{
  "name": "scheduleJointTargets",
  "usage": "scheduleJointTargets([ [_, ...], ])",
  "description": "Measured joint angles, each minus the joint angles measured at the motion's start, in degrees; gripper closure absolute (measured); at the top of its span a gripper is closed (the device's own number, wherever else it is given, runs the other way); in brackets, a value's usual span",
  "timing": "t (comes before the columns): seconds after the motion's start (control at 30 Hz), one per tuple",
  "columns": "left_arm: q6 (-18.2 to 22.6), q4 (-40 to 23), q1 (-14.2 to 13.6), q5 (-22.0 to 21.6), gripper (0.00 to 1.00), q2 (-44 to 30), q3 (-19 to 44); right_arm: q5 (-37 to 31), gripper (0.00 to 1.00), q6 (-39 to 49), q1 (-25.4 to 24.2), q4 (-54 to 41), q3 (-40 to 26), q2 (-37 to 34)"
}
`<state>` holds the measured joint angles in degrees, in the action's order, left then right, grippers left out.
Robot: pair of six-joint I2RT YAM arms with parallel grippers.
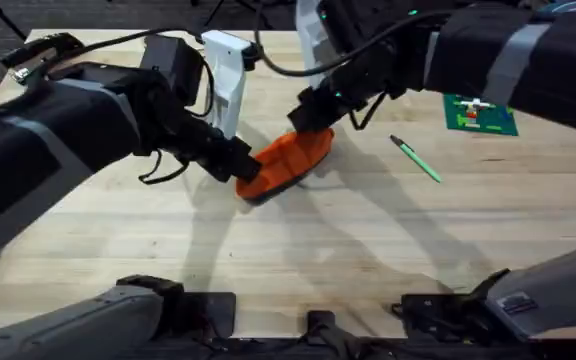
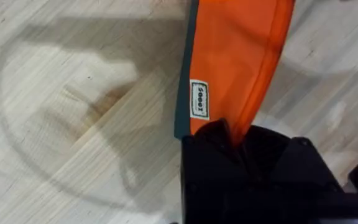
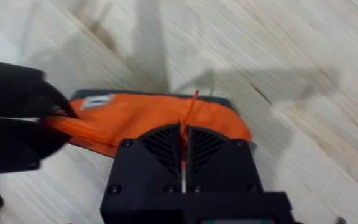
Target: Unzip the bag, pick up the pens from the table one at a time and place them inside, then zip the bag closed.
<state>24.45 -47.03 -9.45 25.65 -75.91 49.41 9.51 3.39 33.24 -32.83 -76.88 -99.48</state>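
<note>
Elongated orange fabric pencil pouch with a dark underside (image 1: 286, 163) lies near the middle of the light wooden plank tabletop (image 1: 368, 250), angled, one end toward the left arm, the other toward the right arm. Left gripper (image 1: 240, 163) is clamped on the near-left end of the pouch; in the left wrist view its black fingers (image 2: 241, 155) pinch the orange fabric at the end, just beside a small white sewn label (image 2: 197, 99), dark edge strip of the pouch running alongside. Right gripper (image 1: 313, 112) sits at the far end of the pouch; right wrist view shows its black fingers (image 3: 207, 146) pressed together with a thin red pull strip (image 3: 188, 115) caught between them, sticking up out of the closed gap, pouch body spread right behind it. Same view shows the left gripper (image 3: 48, 121) farther off, holding the other end of the orange fabric, white label (image 3: 97, 101) near it. Zipper state: cannot tell from these views. Slim bright green pen with a black tip (image 1: 415, 159) lies flat on the tabletop to the right of the pouch, apart from it, untouched by either gripper. A green printed card with red and white marks (image 1: 480, 115) lies farther back right, apart from the pen. A white upright plastic piece (image 1: 228, 80) is fixed to the left arm's wrist.
</note>
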Motion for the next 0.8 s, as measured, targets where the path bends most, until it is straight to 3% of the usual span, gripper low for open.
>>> scheduleJointTargets([
  [0.4,0.0,0.04,0.0,-0.02,0.958,-0.01,0.0,0.84,0.968,-3.31,7.62,3.15,0.0,0.0],
  [0.8,-0.92,0.04,0.37,-0.04,0.958,-0.01,0.0,0.81,0.968,-6.9,10.93,5.43,0.0,0.0],
])
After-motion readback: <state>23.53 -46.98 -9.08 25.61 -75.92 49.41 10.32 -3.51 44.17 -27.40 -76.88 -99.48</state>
